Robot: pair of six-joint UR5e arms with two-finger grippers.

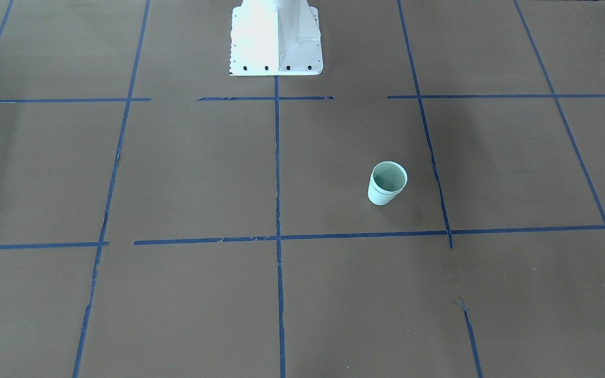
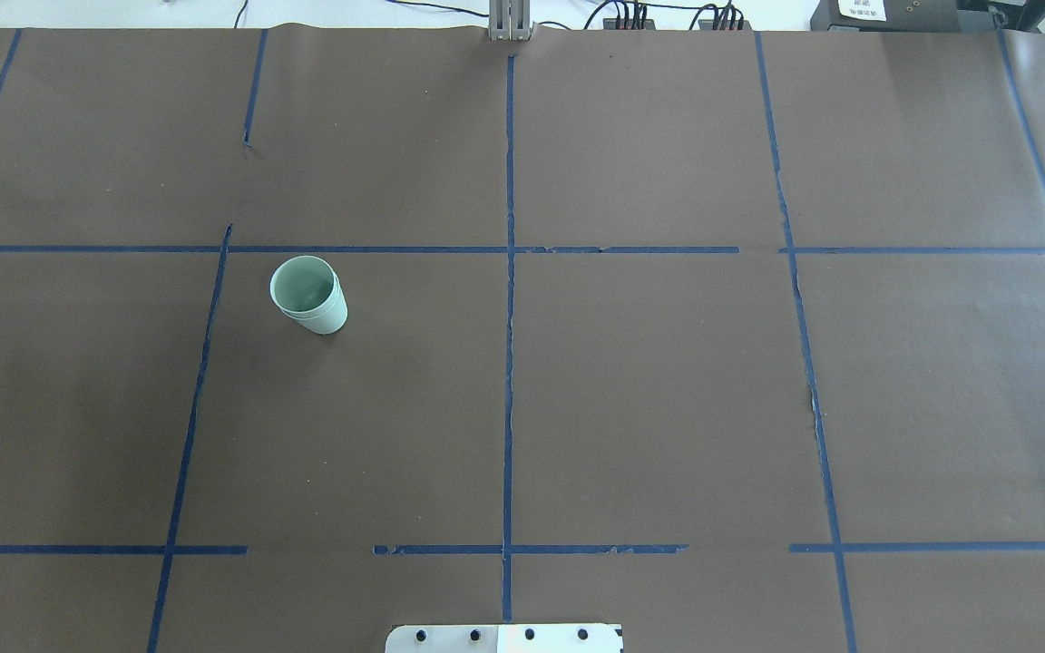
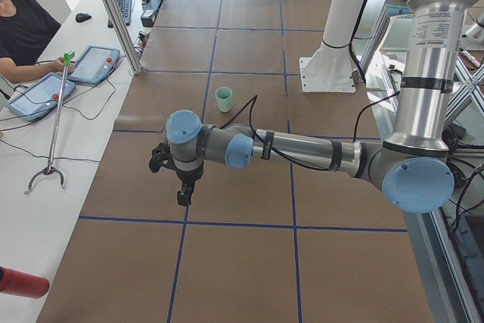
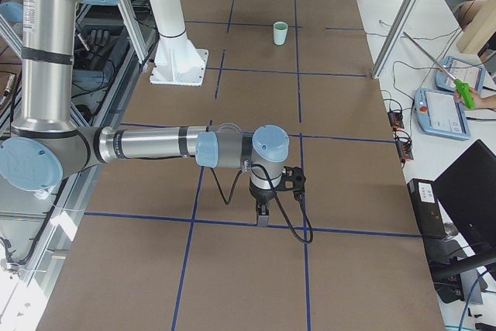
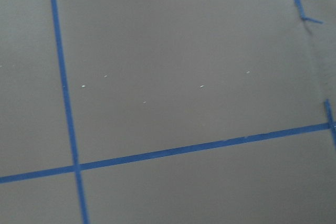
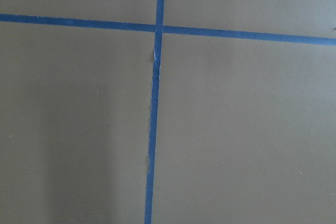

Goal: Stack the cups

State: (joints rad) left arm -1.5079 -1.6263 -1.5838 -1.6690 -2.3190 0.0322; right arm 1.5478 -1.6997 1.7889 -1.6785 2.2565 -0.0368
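Though the brown table [image 2: 668, 408] with its blue tape grid [image 2: 509, 363] fills most of what I see, both arms are stretched out low over it. The left arm [image 3: 302, 145] and right arm [image 4: 147, 145] each point an end effector downward: the left end effector [image 3: 184, 191] and the right end effector [image 4: 263, 213] show only from the side, so I cannot tell whether either is released or clenched. The white base [image 1: 276, 37] stands at the robot's edge. The cups [image 2: 309, 297] sit upright on the robot's left half, one nested inside the other, well apart from both end effectors.
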